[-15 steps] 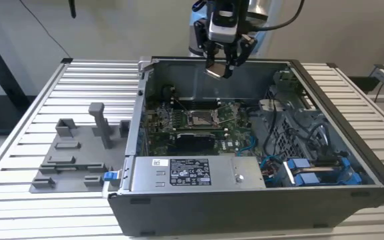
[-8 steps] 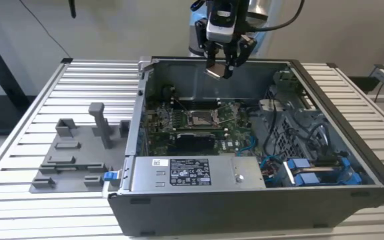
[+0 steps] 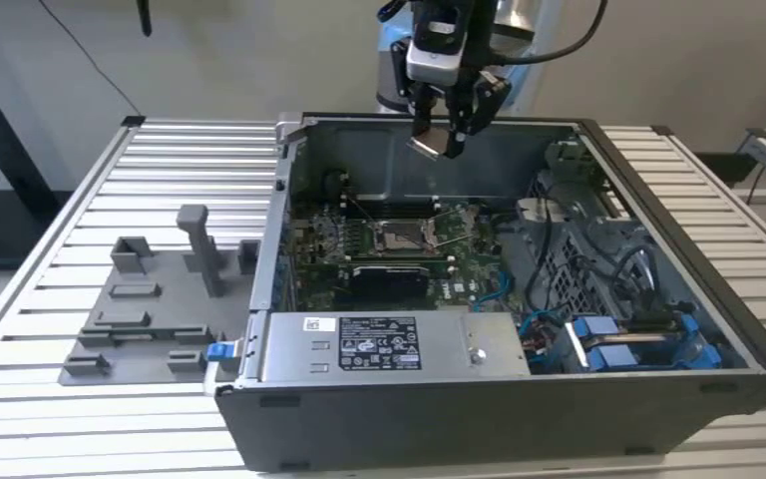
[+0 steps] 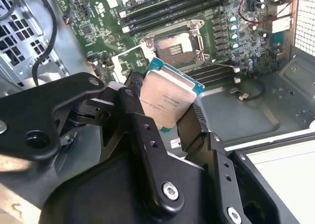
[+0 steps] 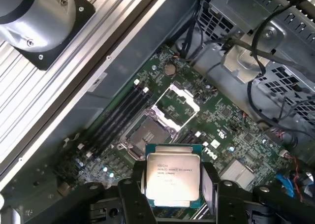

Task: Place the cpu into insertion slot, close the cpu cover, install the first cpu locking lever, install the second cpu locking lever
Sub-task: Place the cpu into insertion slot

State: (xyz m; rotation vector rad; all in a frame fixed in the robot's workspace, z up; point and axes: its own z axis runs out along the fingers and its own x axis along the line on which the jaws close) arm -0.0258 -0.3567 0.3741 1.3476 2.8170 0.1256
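Pinching the cpu (image 4: 165,98) between fingers (image 4: 147,135), tilted, above insertion slot (image 4: 173,46)

In the foreground the gripper (image 4: 165,106) has its two black fingers (image 4: 129,98) clamped on opposite edges of the cpu (image 4: 166,97). The cpu sits tilted in the middle of the frame, silvery top showing. Farther back, on the green motherboard (image 4: 93,22), the insertion slot (image 4: 173,44) lies uncovered, well apart from the cpu.

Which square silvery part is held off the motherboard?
The flat cpu, clamped in the black gripper; the dark insertion slot and silvery cpu cover sit on the green motherboard.
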